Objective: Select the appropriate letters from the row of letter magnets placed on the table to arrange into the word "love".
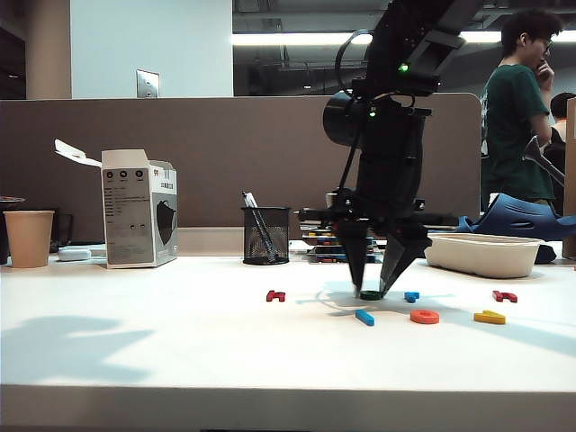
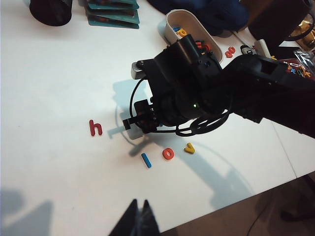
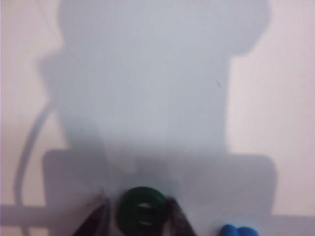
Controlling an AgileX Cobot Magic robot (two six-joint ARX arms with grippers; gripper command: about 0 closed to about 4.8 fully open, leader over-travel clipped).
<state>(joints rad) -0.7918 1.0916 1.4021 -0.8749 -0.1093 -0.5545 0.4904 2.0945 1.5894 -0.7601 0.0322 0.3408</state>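
I see right gripper (image 1: 371, 290) down on table (image 1: 180, 342), green letter (image 3: 142, 211) flat between its fingers, jaws parted, not gripping. Blue bar (image 1: 364, 317) just in front of green letter. Left gripper (image 2: 139, 221) well back, looks closed, empty.

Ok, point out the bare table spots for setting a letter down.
Free: the white table left of the red h, and the front strip before the blue bar, orange ring and yellow piece. Crowded: around the right gripper, fingers either side of the green letter.
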